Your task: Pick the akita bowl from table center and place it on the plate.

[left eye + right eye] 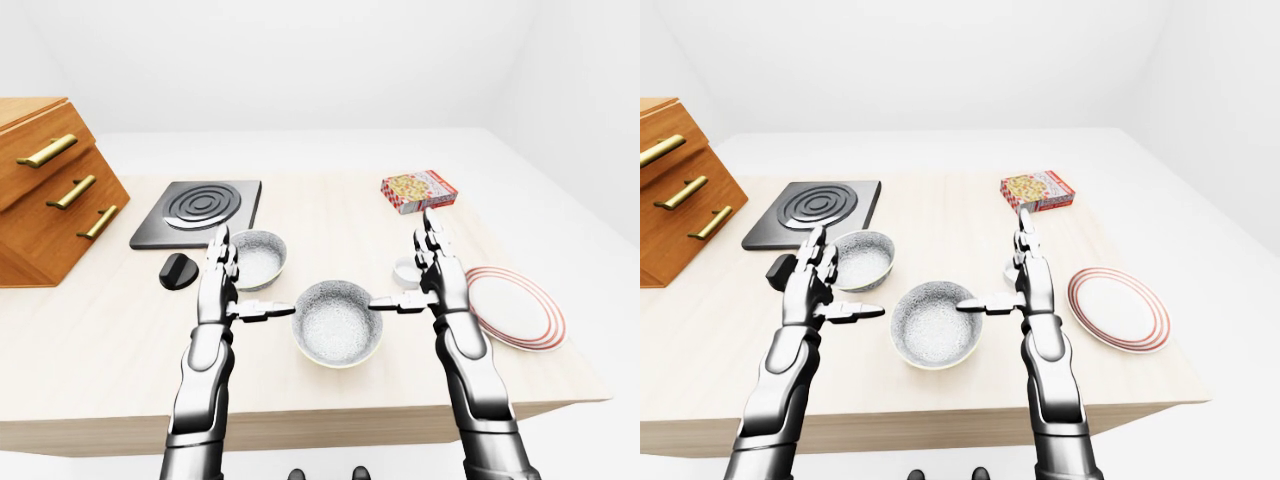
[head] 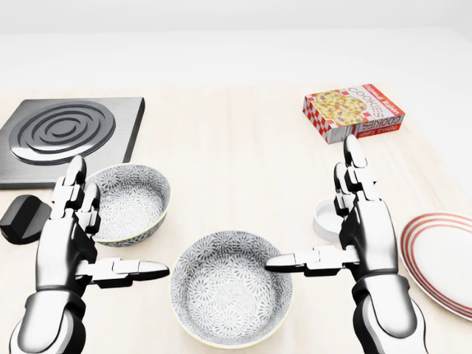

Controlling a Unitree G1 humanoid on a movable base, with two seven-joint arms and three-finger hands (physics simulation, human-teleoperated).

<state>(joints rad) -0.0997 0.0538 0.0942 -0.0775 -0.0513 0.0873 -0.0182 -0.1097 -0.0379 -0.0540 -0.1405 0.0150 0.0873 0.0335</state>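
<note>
Approach stage: silver left hand (image 2: 66, 251) and right hand (image 2: 369, 236), fingers spread and empty, flank the grey patterned bowl (image 2: 232, 295), which next needs gripping and carrying to the red-ringed white plate (image 2: 442, 254).

In your head view, the right edge cut off the plate (image 2: 445, 259) and the left edge clipped the hotplate (image 2: 44, 134). Your right robot hand (image 2: 371, 236) hid part of the small white cup (image 2: 322, 220). The black object (image 2: 21, 219) beside the hotplate could not be identified. The drawer chest (image 1: 45, 195) ran off the left-eye view's left edge.
</note>
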